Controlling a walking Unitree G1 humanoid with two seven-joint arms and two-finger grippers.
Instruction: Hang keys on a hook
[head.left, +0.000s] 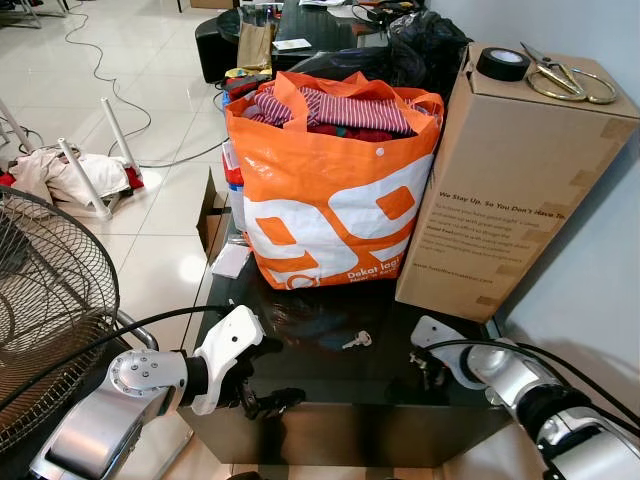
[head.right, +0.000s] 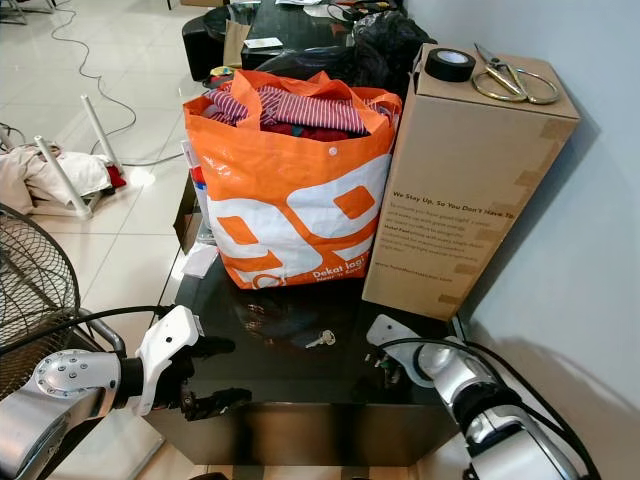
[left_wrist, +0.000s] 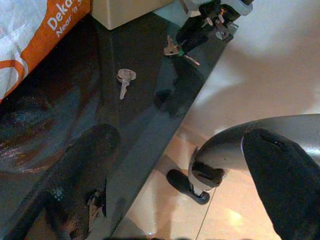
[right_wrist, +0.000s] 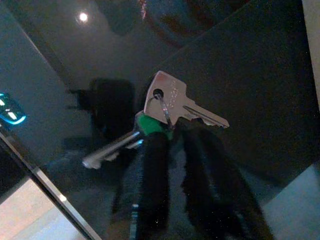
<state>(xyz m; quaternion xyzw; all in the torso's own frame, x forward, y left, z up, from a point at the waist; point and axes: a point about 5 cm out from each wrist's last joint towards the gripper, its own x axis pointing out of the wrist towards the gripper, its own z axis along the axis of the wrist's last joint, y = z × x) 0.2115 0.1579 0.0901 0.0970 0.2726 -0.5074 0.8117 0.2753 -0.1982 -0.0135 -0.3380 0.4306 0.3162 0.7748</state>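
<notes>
On the table top: glossy black table (head.left: 330, 375), lone key (head.left: 357, 340)
Room: white tiled floor (head.left: 160, 110)
Writing: orange bag (head.left: 330, 200) "Dekat"
Right gripper (right_wrist: 172, 132): pinching keys (right_wrist: 170, 107)
Left gripper (head.left: 262, 400): empty

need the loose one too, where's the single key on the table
The single key lies flat mid-table, just before the orange bag, left of the right gripper.

Glossy black glass-like tabletop (head.left: 330, 375) mirrors the shiny metal keys (right_wrist: 172, 112), beside a slick orange plastic bag (head.left: 330, 200) and matt brown cardboard box (head.left: 510, 190).
</notes>
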